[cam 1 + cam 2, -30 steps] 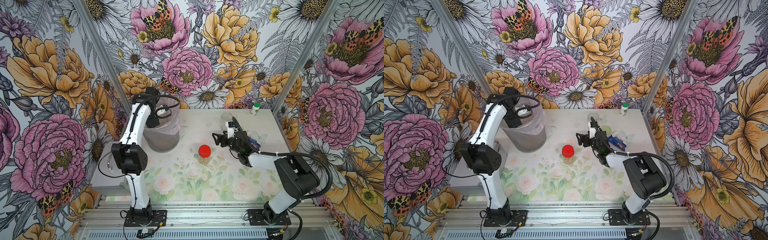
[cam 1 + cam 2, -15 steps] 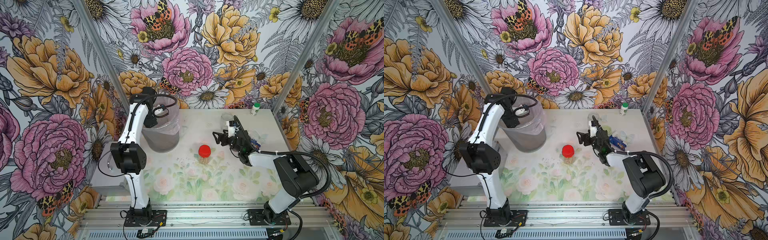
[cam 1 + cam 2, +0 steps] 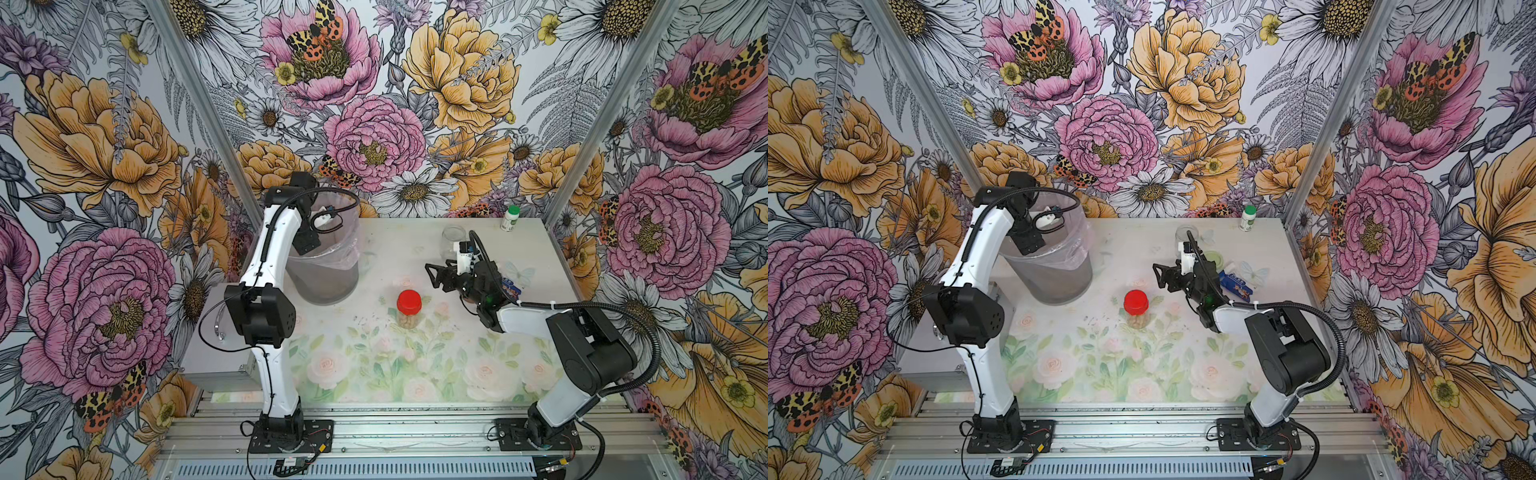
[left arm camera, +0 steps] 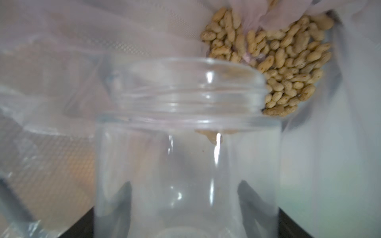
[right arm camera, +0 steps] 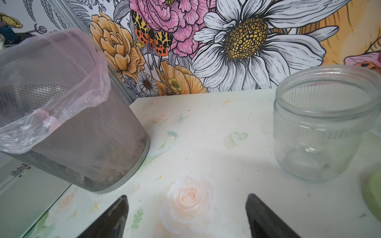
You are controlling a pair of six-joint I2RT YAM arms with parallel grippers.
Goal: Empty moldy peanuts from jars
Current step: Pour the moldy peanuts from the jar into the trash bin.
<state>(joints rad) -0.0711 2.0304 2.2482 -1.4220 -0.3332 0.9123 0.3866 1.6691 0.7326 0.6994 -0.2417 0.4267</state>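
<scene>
Over the bin [image 3: 328, 282] the left hand [image 4: 184, 197] is clamped mid-body on the jar [image 4: 185, 103], a sound hold for likely slick, breakable glass; the right hand [image 5: 186, 197] gapes, empty.

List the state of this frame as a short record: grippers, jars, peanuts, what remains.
left gripper: shut on held jar
held jar: lidless, mouth pointing into bin, looks nearly empty
peanuts: heaped in the bin's liner
right gripper: open, empty, over table
empty jar: lidless, upright, at table's rear
red-lid jar: closed, upright, mid-table, nuts inside
green lid: loose on table beside right arm
remaining: red-lid jar not yet emptied
</scene>
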